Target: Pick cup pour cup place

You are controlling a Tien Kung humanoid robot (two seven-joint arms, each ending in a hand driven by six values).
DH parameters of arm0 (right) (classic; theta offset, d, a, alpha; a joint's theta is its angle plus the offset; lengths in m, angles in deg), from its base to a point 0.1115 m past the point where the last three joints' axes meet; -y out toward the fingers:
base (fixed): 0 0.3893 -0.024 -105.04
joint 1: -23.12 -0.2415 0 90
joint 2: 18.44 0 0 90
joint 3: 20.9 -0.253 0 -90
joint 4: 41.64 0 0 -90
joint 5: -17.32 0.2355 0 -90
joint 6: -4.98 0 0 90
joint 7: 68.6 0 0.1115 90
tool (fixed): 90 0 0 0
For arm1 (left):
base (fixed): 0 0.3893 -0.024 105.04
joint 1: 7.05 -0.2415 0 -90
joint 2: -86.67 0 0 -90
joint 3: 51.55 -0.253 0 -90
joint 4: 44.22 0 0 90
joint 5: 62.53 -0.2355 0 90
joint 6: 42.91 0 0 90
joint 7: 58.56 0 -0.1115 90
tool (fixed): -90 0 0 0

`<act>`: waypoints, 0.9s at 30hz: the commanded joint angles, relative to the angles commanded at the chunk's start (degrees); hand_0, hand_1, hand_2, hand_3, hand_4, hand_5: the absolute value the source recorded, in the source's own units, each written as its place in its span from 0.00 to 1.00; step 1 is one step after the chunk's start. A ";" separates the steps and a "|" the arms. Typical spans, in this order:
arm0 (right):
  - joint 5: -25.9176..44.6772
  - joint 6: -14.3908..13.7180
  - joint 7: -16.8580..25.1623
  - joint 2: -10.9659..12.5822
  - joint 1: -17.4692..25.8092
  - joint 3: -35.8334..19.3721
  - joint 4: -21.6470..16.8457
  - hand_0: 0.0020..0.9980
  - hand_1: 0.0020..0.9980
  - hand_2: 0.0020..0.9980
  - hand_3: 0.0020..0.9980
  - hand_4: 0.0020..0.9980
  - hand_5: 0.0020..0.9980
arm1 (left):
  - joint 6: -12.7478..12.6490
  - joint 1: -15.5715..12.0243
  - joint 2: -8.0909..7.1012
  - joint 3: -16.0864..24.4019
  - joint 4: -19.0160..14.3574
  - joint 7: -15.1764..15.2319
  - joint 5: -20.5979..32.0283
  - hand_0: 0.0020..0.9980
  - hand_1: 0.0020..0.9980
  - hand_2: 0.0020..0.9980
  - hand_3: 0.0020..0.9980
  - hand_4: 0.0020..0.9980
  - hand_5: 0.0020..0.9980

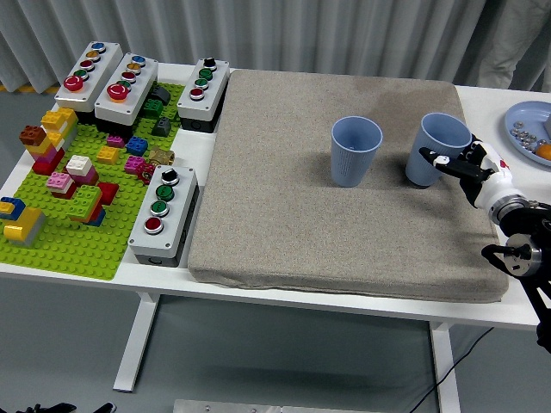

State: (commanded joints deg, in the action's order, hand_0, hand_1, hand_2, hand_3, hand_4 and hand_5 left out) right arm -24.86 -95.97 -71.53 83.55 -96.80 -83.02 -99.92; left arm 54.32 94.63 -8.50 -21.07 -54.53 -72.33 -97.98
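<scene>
Two blue cups stand on the grey mat (327, 232). The left cup (355, 150) stands upright near the mat's middle, free of any hand. The right cup (435, 140) rests on the mat near its right edge, leaning slightly. My right hand (455, 163) comes in from the right edge and wraps the right cup's lower right side, with its black fingers (435, 157) lying across the cup's front. What is inside either cup cannot be seen. The left arm is out of view.
A blue plate (532, 125) with small pieces and an orange item sits at the far right. Three button boxes (108, 79) stand at the back left and one more (162, 215) beside the mat. A green brick plate (69, 232) with several bricks fills the left.
</scene>
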 joint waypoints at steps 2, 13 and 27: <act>-0.16 -0.03 0.19 -0.01 -0.03 0.13 0.12 0.87 0.77 0.63 0.66 0.59 0.00 | 0.00 0.02 0.01 -0.01 0.00 0.00 0.03 0.77 0.77 0.82 0.67 0.50 1.00; -3.76 0.03 1.99 0.07 0.63 1.96 -1.18 0.89 0.78 0.65 0.66 0.59 0.00 | 0.05 0.09 -0.02 0.05 0.00 -0.02 -0.21 0.77 0.77 0.82 0.67 0.50 1.00; -6.54 -0.74 3.22 0.06 1.38 2.97 -1.14 0.89 0.78 0.67 0.71 0.60 0.00 | 0.10 -0.17 0.00 -0.17 0.00 -0.07 -0.24 0.77 0.77 0.82 0.67 0.50 1.00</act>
State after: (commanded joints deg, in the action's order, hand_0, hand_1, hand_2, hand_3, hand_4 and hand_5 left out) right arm -31.40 -96.71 -68.31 83.61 -95.42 -80.05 -101.06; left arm 54.42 94.46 -8.51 -21.23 -54.53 -72.39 -98.22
